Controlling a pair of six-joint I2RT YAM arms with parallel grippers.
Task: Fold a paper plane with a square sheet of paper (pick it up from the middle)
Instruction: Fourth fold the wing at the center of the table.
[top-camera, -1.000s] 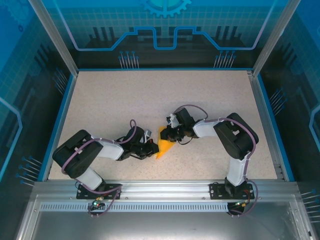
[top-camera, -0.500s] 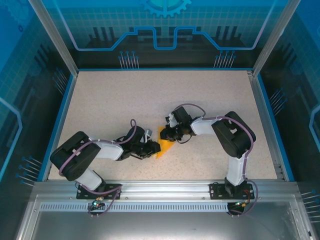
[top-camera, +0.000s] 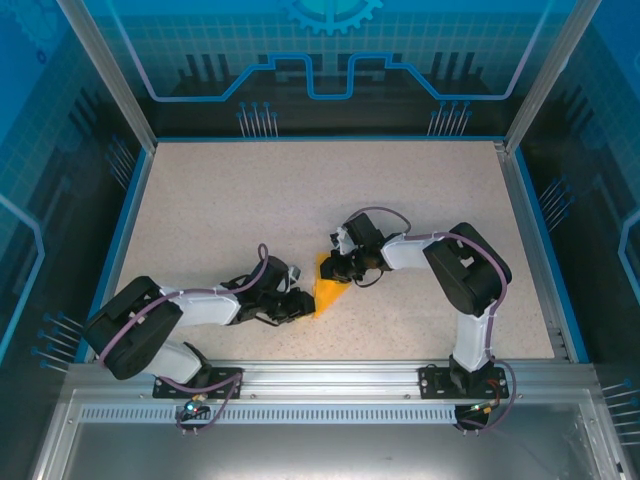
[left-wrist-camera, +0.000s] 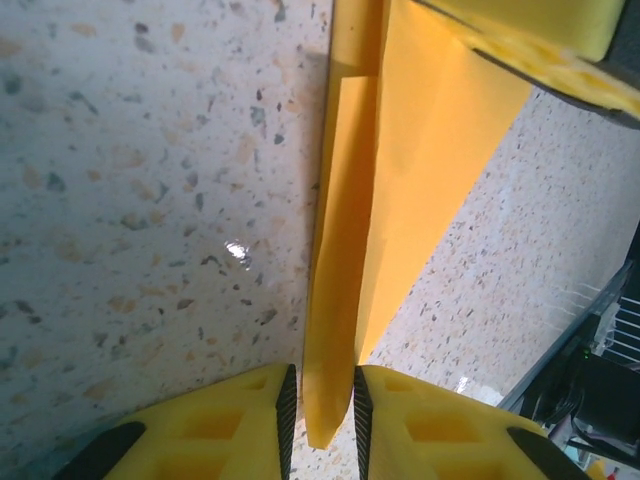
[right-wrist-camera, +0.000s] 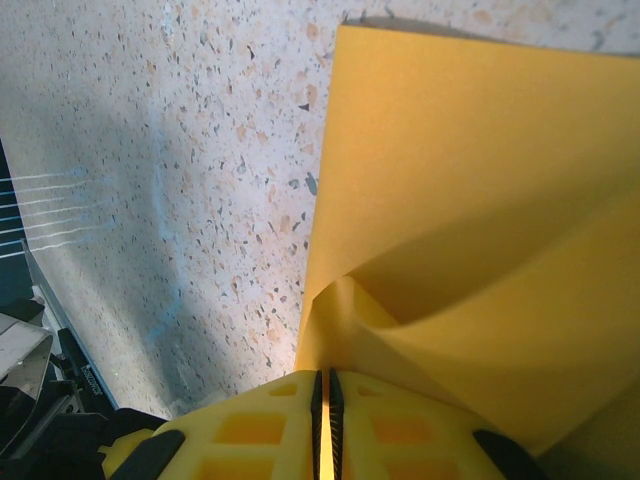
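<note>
Presently, the thin orange-yellow paper sheet (top-camera: 326, 291), folded into a pointed wedge, lies just below the centre of the top view. It rests on the speckled beige surface (top-camera: 250, 200), directly between the two claws.

Left claw (top-camera: 306, 303): it approaches from the left and meets the lower-left edge of the sheet. In the left wrist view, its yellow fingers (left-wrist-camera: 230, 425) sit at the bottom of the frame with a narrow gap between them. A raised folded edge of the paper runs upward out of that gap. Whether the dark pads actually press on the paper cannot be told.

Right claw (top-camera: 337, 268): it approaches from the upper right. In the right wrist view, the jaws are almost closed and pinch a thin layer of the sheet in the slit at bottom centre. Just above the fingers (right-wrist-camera: 250, 430) the paper bulges into a curved loop, then spreads across the right half of the frame.

Obstructions and surroundings:
- In the top view, both black wrist housings overlap the edges of the sheet and hide the grip points.
- A yellow finger (left-wrist-camera: 540, 35) of the right claw rests on the sheet in the upper-right corner of the left wrist view.
- An aluminium rail (top-camera: 320, 385) along the bottom of the top view carries both arm bases.
- Blue translucent panels (top-camera: 330, 60) enclose the surface.
</note>
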